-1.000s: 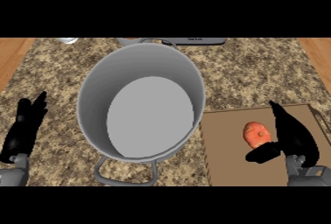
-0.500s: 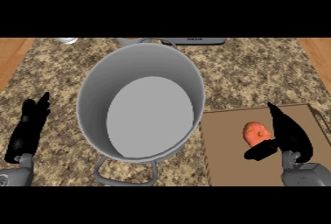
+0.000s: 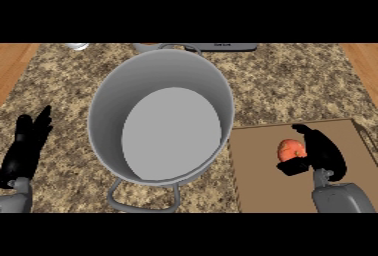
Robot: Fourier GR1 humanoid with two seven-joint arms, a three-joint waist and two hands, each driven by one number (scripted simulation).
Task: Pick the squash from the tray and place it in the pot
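Squash, small orange rounded one (image 3: 290,149), lies on the flat brown rectangular tray (image 3: 258,180) at the counter's right side, just right of the large grey metal pot (image 3: 159,107). Right hand (image 3: 321,152) curls round it, thumb at its lower edge (contact likely, partly hidden). Left hand (image 3: 23,150) rests at left edge, fingers straight and together, over speckled granite counter (image 3: 295,85). No legible writing anywhere.
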